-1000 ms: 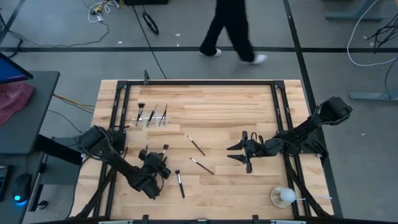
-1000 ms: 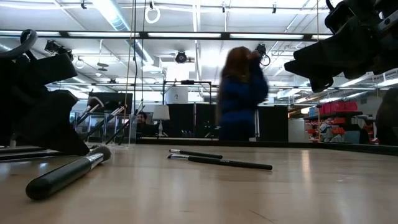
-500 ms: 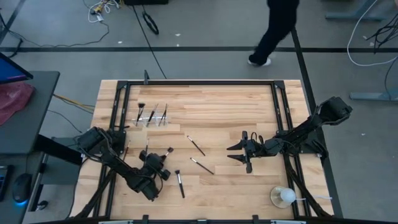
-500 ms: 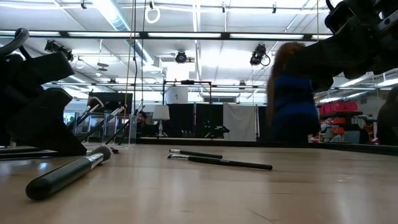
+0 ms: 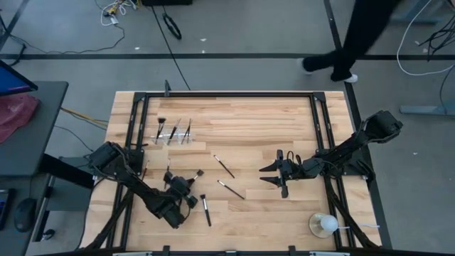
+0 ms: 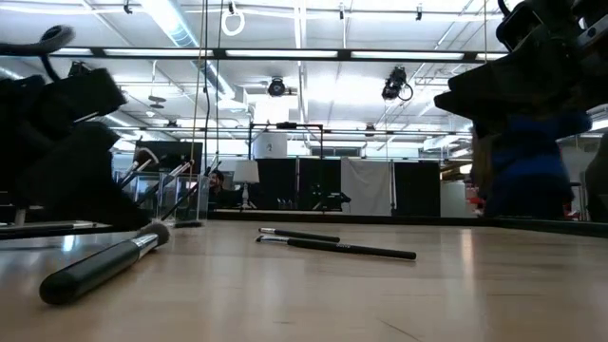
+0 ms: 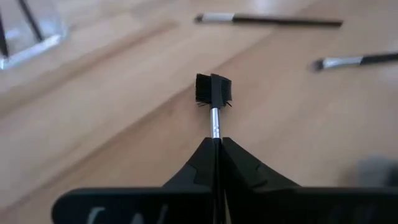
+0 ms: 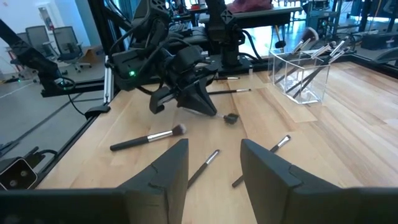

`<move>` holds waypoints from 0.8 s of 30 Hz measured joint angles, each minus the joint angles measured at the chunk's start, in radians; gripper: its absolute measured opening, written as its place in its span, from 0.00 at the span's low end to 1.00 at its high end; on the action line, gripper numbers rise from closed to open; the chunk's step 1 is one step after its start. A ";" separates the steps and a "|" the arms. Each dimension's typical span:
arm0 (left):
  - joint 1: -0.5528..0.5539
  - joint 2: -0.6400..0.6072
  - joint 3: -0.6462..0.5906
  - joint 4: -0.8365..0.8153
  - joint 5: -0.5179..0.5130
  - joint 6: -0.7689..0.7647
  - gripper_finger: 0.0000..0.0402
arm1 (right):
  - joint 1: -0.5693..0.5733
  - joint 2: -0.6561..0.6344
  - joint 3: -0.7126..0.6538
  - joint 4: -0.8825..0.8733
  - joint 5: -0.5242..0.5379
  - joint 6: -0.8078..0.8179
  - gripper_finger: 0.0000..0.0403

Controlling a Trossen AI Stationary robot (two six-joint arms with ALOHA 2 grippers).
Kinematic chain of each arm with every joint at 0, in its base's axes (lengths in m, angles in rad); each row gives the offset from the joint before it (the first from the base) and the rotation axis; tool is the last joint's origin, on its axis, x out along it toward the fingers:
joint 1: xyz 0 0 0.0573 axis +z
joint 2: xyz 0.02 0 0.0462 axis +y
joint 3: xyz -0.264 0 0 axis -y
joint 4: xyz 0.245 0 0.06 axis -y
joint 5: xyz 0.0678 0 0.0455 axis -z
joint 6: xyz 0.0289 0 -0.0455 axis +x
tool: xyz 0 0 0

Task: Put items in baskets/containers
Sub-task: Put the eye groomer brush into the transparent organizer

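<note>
The left gripper (image 7: 215,152), at about seven o'clock on the table (image 5: 270,117), is clamped tight on the thin metal neck of a small comb-headed brush (image 7: 214,90), its square dark bristle block jutting just past the fingertips and held just off the wood. It looks light and stiff, but the neck is slick and narrow, so it may pivot; a hold farther back on the handle would be steadier. The clear brush holder (image 5: 173,135), already carrying brushes, stands at about eleven o'clock. The right gripper (image 8: 214,162) hovers at about four o'clock, fingers spread and empty.
</note>
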 joint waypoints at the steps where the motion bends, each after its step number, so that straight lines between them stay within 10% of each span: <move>1: 0.008 0.000 0.000 0.029 -0.018 0.036 0.03 | 0.000 0.000 0.000 -0.002 0.000 0.000 0.37; 15: 0.162 -0.043 0.003 0.605 -0.196 0.779 0.04 | -0.009 0.000 0.000 -0.024 -0.001 0.091 0.37; 24: 0.282 -0.045 0.005 1.211 -0.004 1.510 0.03 | -0.065 0.000 0.002 -0.056 -0.005 0.171 0.47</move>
